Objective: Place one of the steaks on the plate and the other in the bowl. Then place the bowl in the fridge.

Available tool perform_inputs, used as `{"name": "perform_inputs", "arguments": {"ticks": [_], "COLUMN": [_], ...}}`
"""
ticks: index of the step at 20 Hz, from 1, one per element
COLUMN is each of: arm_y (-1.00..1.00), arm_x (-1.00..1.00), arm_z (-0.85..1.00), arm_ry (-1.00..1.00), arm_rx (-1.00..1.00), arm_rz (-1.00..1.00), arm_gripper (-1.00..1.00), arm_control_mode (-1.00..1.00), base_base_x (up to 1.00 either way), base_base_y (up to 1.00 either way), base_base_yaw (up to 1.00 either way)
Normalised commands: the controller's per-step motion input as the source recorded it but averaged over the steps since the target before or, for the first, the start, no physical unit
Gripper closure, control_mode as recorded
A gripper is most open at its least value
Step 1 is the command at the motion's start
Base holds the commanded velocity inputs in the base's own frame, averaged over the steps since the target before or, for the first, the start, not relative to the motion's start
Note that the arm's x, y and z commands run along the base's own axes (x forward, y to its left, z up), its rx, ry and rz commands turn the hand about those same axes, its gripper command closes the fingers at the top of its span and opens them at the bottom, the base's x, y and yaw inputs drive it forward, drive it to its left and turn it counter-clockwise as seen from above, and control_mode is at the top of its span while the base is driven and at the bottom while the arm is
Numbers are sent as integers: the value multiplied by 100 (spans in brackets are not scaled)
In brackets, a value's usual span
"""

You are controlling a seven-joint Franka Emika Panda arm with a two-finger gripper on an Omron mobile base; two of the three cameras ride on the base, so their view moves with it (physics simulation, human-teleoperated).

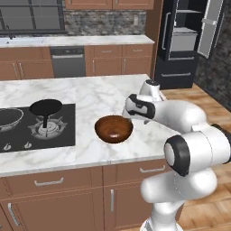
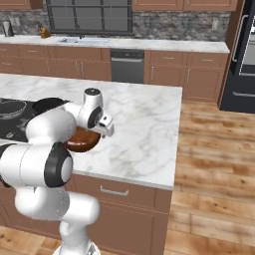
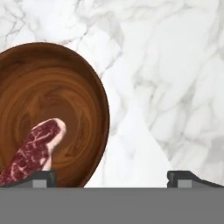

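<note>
Marble island counter (image 1: 99, 97) in a wood-cabinet kitchen, arm bent low over the bowl (image 1: 113, 128).

One steak (image 3: 33, 151) lies inside the brown bowl, leaning up its inner wall; the bowl sits on the marble just right of the black cooktop (image 1: 27, 128), where two dark pans rest. Gripper (image 3: 112, 177) hangs above the bowl's rim with its jaws spread wide, holding nothing. Behind, the black fridge (image 1: 187, 40) stands with its doors open.

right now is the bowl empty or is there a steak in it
Not empty. The hand view shows a red marbled steak lying inside the brown bowl, against its inner wall, on the marble counter.
</note>
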Motion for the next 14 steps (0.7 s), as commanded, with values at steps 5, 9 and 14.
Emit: {"name": "perform_inputs", "arguments": {"ticks": [5, 9, 14], "arm_y": [3, 10, 0], "arm_x": [26, 36, 27], "arm_z": [-54, -20, -8], "arm_ry": [0, 0, 0], "arm_rx": [0, 0, 0], "arm_rz": [0, 0, 0], "arm_gripper": [-100, -100, -100], "arm_control_mode": [-100, -100, -100], "base_base_x": [0, 0, 0], "base_base_y": [0, 0, 0], "base_base_yaw": [0, 0, 0]}}
